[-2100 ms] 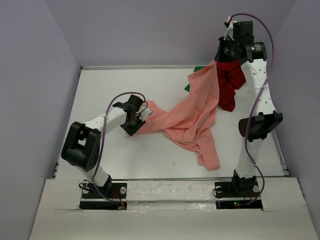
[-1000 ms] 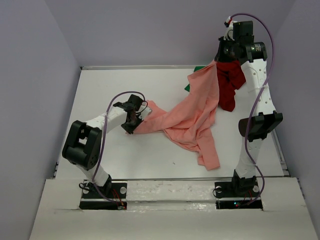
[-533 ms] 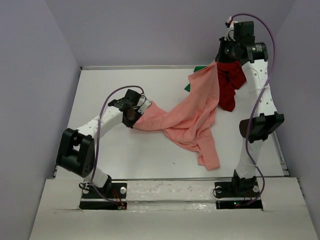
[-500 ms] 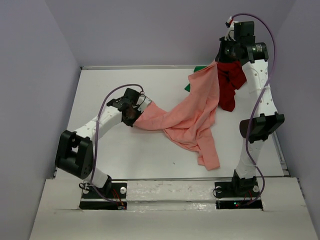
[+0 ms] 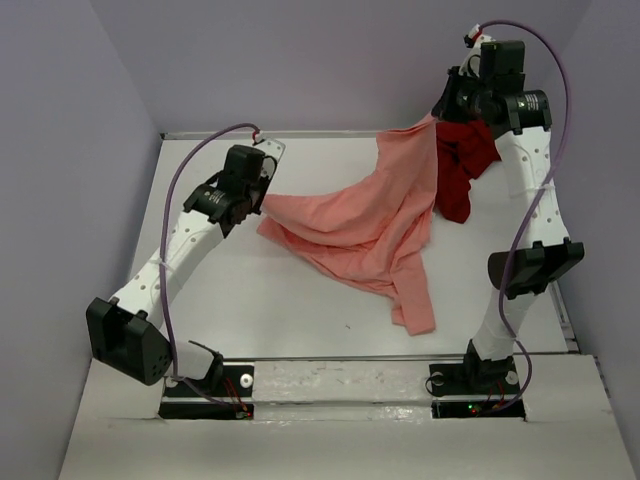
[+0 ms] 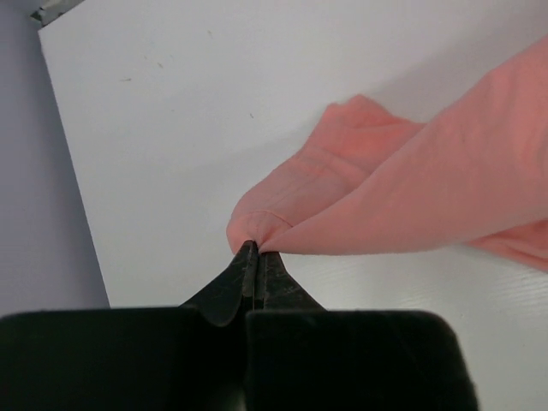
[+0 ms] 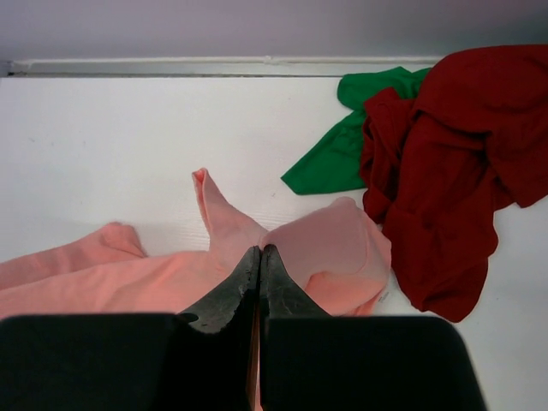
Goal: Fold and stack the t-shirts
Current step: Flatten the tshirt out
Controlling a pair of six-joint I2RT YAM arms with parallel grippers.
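White table (image 5: pixel 250 300), lilac walls (image 5: pixel 80 150) on three sides, and one pink shirt (image 5: pixel 370 225) strung across the middle between my two arms.

My left pincer (image 5: pixel 256 208) is clenched on a bunched corner of that shirt. The left wrist view shows the jaws pressed together with a small tuck of pink cloth (image 6: pixel 342 188) caught at the tip and the table well below it. My right pincer (image 5: pixel 440 118) is up high at the far right, jaws also pressed together on another part of the same shirt, with pink folds (image 7: pixel 334 248) spilling around the tip.

I read the two grips as being well apart on purpose. With one point held up on each side, the cloth hangs as a sagging sheet instead of a heap, which should let its creases drop out before I lay it flat for folding. It is not taut, and one end trails onto the table toward the near edge.

The dark red shirt (image 7: pixel 454 154) sits crumpled at the far right of the table, touching the green shirt (image 7: pixel 330 158), which pokes out beside it. Both are unfolded. I judge they are parked there to leave the middle open, and the task is at an early stage: nothing is folded or stacked yet.
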